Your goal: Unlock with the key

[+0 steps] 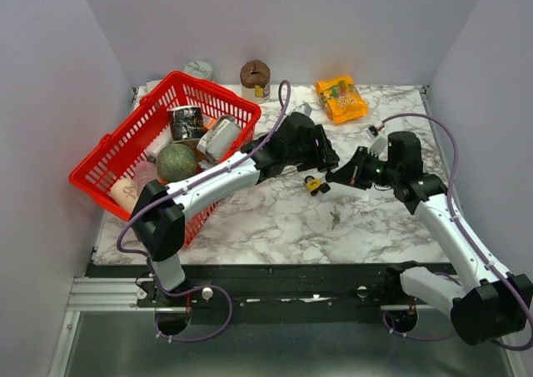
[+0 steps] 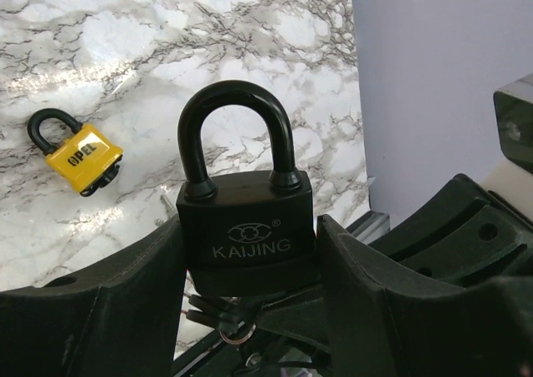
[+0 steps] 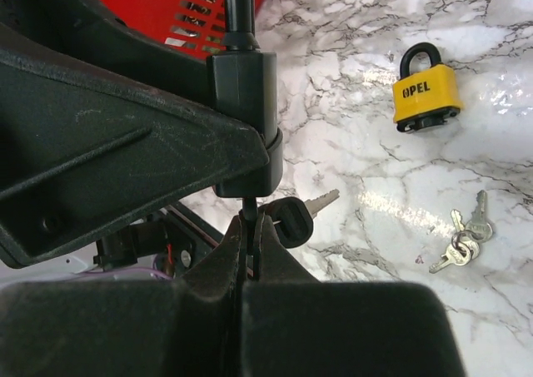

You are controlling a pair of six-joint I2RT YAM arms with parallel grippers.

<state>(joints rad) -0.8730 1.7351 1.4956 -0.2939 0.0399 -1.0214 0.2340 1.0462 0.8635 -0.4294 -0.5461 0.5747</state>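
Note:
My left gripper [image 1: 326, 161] [image 2: 248, 256] is shut on the body of a black KAIJING padlock [image 2: 246, 219] and holds it above the marble table. Its shackle sits down in the body on both sides. My right gripper [image 1: 339, 176] [image 3: 248, 227] is shut on a black-headed key [image 3: 251, 217] whose blade goes up into the underside of the padlock [image 3: 246, 102]. A spare key [image 3: 296, 216] hangs beside it on the same ring. In the left wrist view the keys [image 2: 208, 314] show below the lock.
A yellow OPEL padlock [image 1: 314, 185] [image 2: 79, 156] [image 3: 426, 98] lies on the table below the grippers, with a loose key bunch [image 1: 335, 219] [image 3: 460, 240] nearby. A red basket [image 1: 125, 140] of items stands at the left. An orange snack bag [image 1: 341, 98] and a brown object [image 1: 255, 76] are at the back.

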